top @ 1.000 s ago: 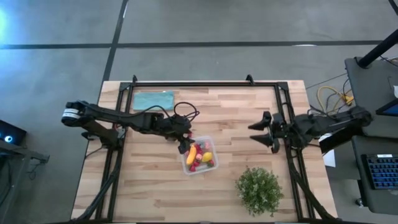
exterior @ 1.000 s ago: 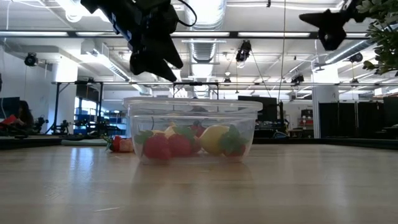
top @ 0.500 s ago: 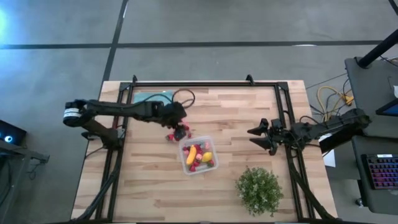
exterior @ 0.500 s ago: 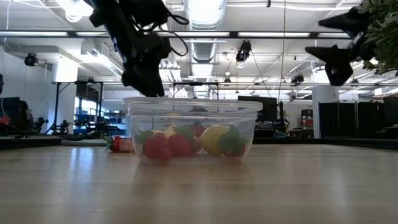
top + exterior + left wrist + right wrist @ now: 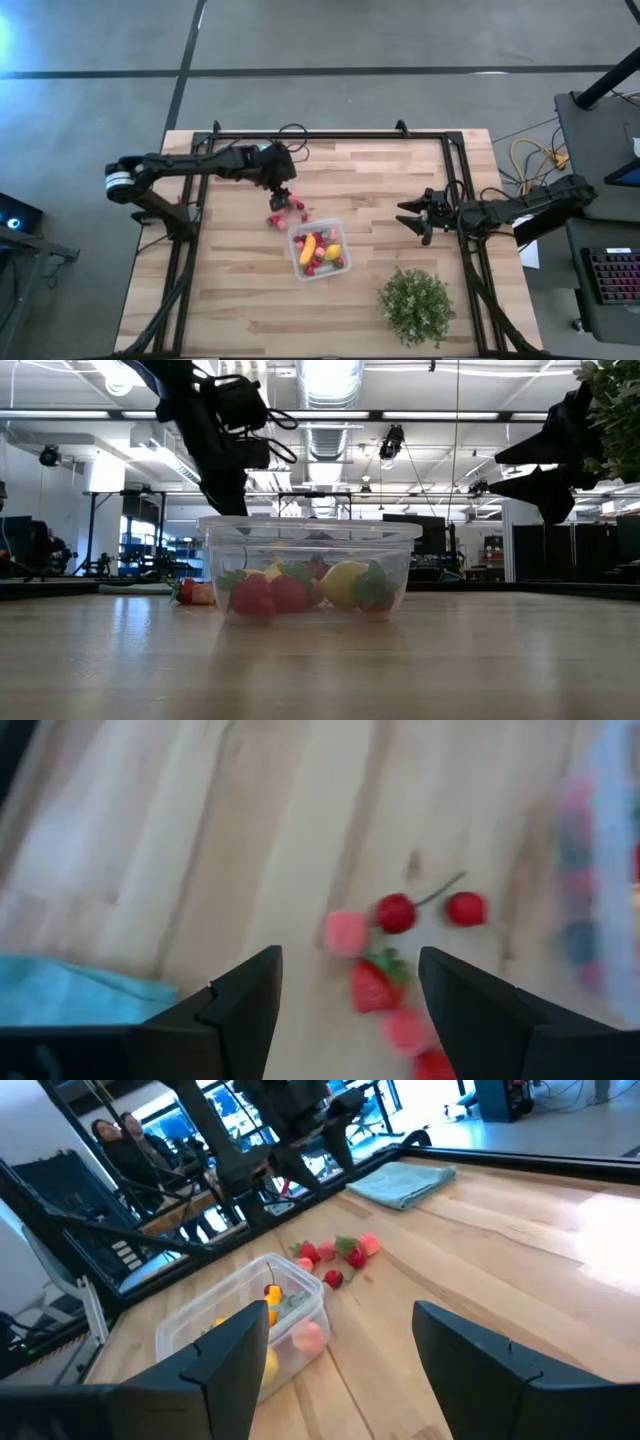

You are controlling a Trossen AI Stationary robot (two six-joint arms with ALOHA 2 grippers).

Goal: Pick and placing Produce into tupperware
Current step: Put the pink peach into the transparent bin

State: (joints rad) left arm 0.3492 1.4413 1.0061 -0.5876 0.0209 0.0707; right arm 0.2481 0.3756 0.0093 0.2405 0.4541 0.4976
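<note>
Since a second ago the left gripper (image 5: 283,193) has pulled back from above the box (image 5: 319,249) toward the far side of the desk (image 5: 240,300), and it now hangs over the loose fruit (image 5: 285,211) lying just beside the box's far-left corner. Its fingers (image 5: 245,1010) are spread apart with nothing between them; past them the left wrist view shows cherries (image 5: 397,913), a strawberry (image 5: 371,986) and pink bits (image 5: 345,933), blurred. The right gripper (image 5: 412,216) has come down and sits well to the right of the box, raised off the desk, fingers (image 5: 236,1348) released and empty. The box stands upright near the desk's middle, holding yellow, red and what looks like green pieces (image 5: 345,583). A bush (image 5: 416,305) stands near the right front corner. A teal cloth (image 5: 404,1182) lies at the far left of the desk, mostly hidden under the left arm in the high view.
</note>
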